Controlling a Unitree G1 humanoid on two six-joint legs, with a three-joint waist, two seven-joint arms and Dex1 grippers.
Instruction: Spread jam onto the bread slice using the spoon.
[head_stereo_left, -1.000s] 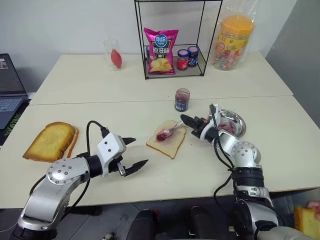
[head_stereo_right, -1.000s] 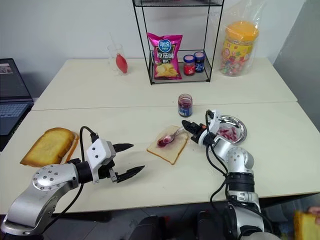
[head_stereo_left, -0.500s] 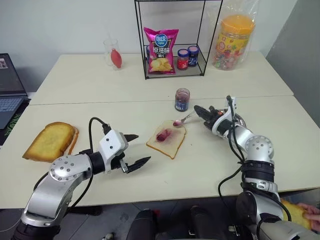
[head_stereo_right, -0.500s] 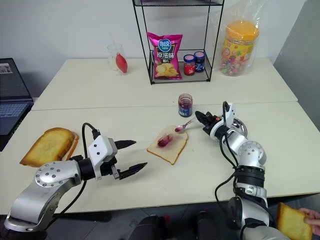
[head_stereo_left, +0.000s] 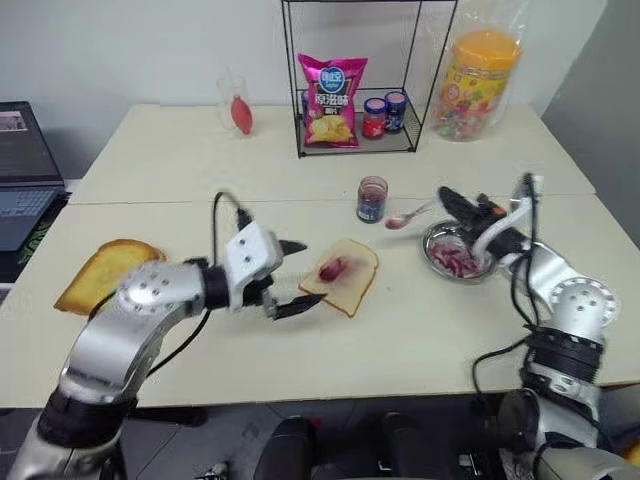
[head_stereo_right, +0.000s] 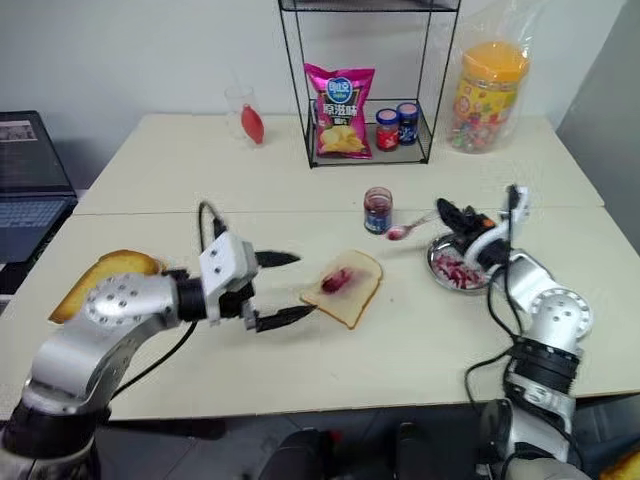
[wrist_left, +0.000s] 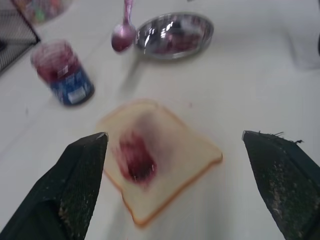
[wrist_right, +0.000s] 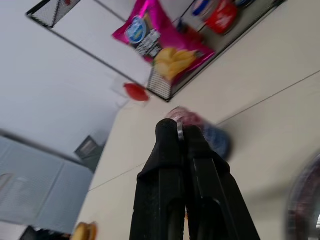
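Nearby, jar holds jam — right gripper pinches spoon (left gripper spread).

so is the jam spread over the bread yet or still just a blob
Still a blob. The jam sits as one dark patch at the centre of the bread slice, whose surface is otherwise bare out to the crust.

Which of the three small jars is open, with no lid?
The jam jar standing on the table beside the bread slice; the two lidded jars sit inside the wire rack.
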